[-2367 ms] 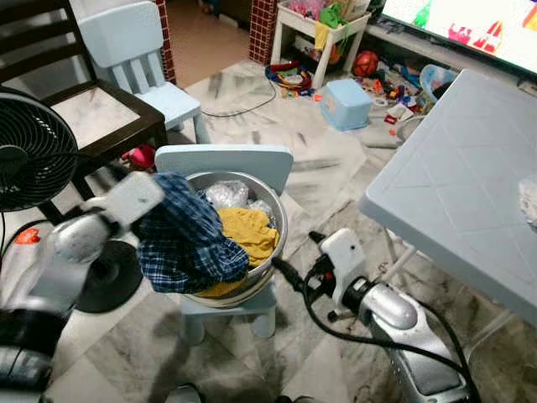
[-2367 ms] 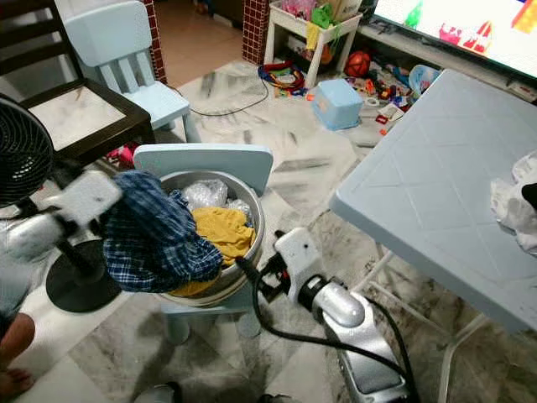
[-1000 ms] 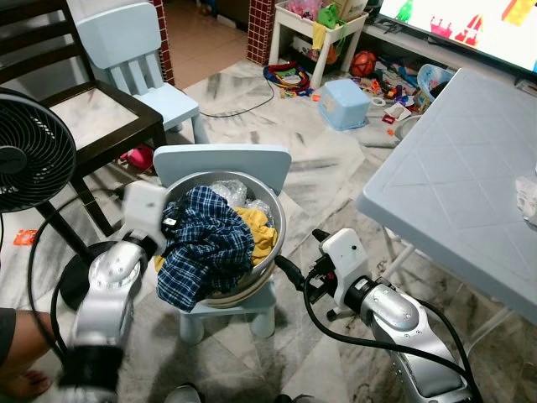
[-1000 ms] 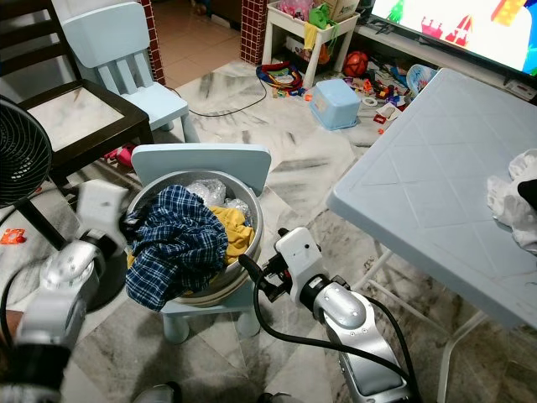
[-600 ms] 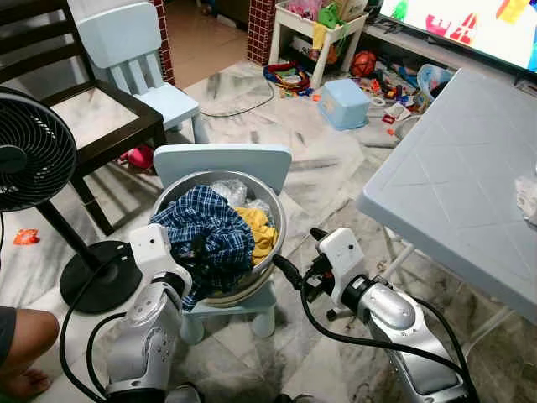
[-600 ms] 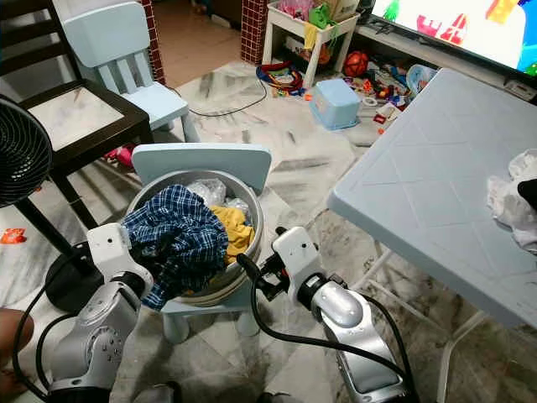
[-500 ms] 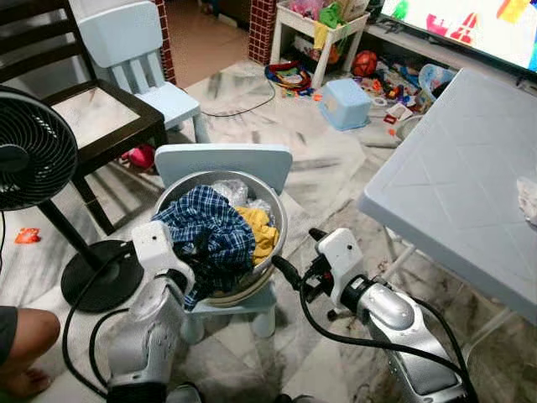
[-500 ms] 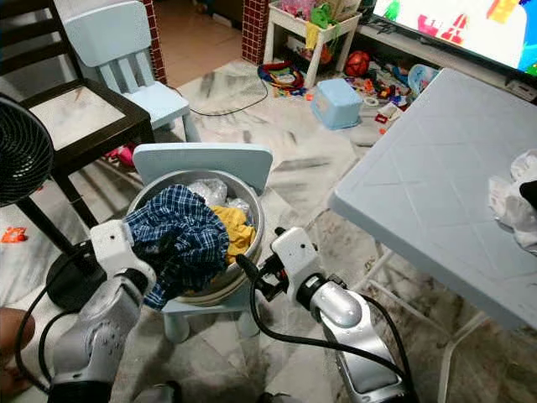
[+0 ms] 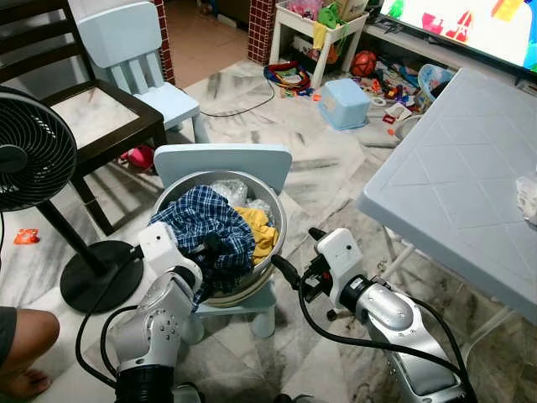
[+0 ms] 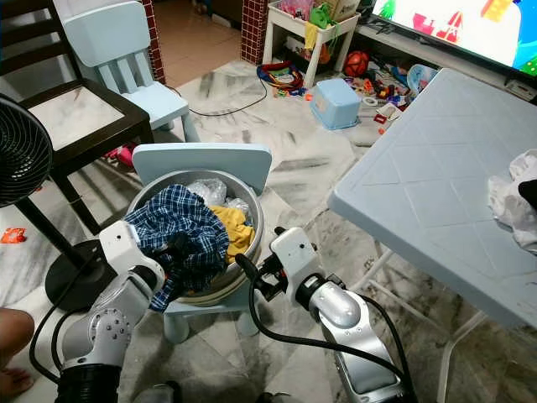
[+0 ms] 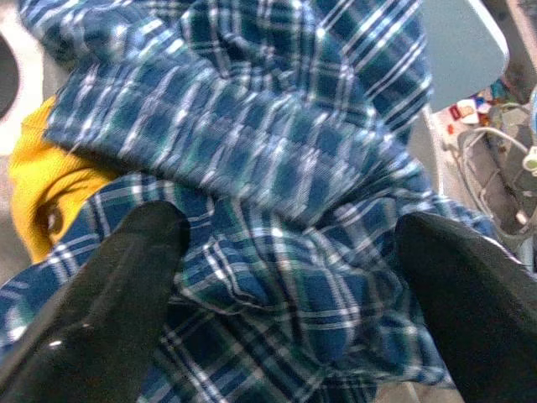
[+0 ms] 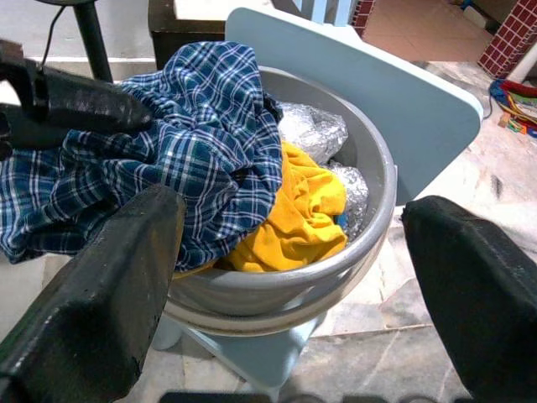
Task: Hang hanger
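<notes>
A blue plaid shirt lies heaped in a grey metal basin, spilling over its near-left rim, with a yellow cloth beside it. The basin stands on a small pale-blue chair. My left gripper is open, its fingers spread just over the shirt at the basin's near-left side. My right gripper is open and empty, low beside the basin's right rim. I can make out no hanger.
A black floor fan stands at the left, with a dark wooden chair and another pale-blue chair behind. A pale-blue table is on the right. Toys litter the far floor. A person's leg is at bottom left.
The left arm has come down and in, and the plaid shirt it held up at the left now lies on the basin. The right arm has barely moved.
</notes>
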